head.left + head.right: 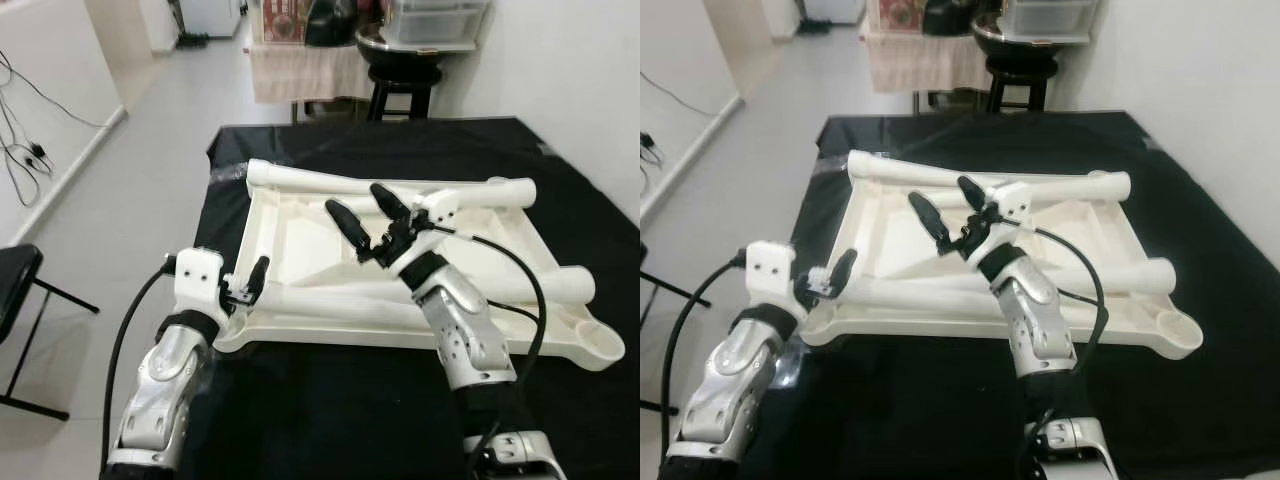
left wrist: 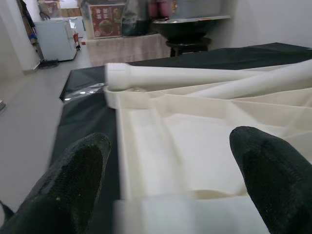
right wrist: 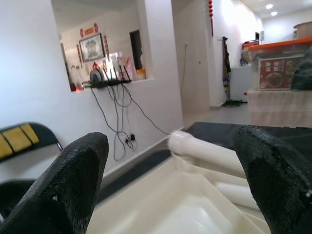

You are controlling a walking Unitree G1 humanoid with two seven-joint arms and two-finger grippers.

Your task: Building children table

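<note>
A cream plastic children's table top (image 1: 300,235) lies upside down on a black-covered table (image 1: 330,410). Two cream tube legs rest along its far edge. Another leg (image 1: 350,300) lies along the near side, and its end (image 1: 572,285) sticks out at the right. My left gripper (image 1: 250,287) is open at the top's near left corner, with the near leg (image 2: 185,214) blurred between its fingers (image 2: 68,185). My right gripper (image 1: 367,213) hangs open above the middle of the top, holding nothing; the right wrist view shows its fingers (image 3: 63,185) wide apart over the far legs (image 3: 204,148).
A black stool (image 1: 405,75) and a cloth-covered shelf (image 1: 300,65) stand behind the table. A black folding chair (image 1: 20,290) is on the floor at my left, with cables (image 1: 25,150) along the wall. Open floor (image 1: 150,190) runs along the table's left side.
</note>
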